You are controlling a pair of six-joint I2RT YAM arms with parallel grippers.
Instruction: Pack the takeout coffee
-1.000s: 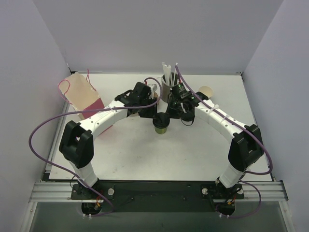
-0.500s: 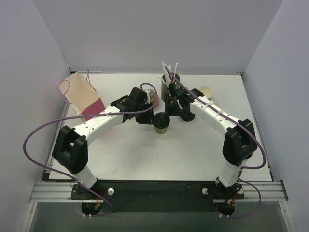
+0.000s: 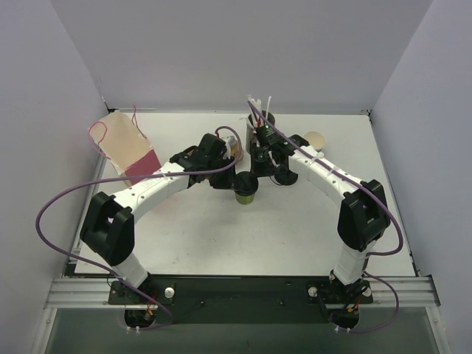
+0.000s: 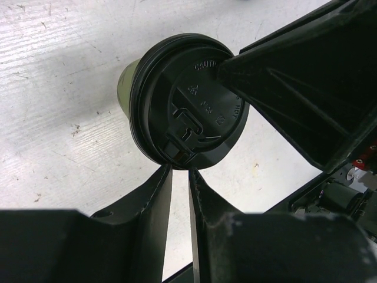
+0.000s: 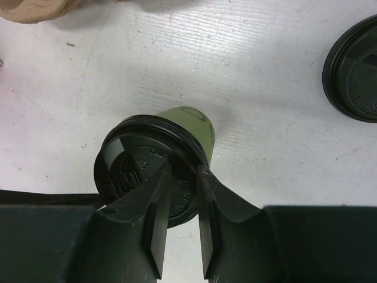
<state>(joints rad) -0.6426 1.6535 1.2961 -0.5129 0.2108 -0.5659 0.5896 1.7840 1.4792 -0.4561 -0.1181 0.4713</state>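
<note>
Small green paper cup stands upright mid-way across the white table, between the two grippers. Black round plastic lid sits on its mouth.

Left gripper: fingers a slim gap apart, tips at the lid's near rim. Pinching or only touching, cannot tell.

Right gripper: fingers narrowly apart, tips down on the lid's top. Whether they grip it, cannot tell.

Second black lid lies flat on the table, apart from the cup.

arms: white links, black joints | cables: purple, looping | tool fingers: black, tapered
</note>
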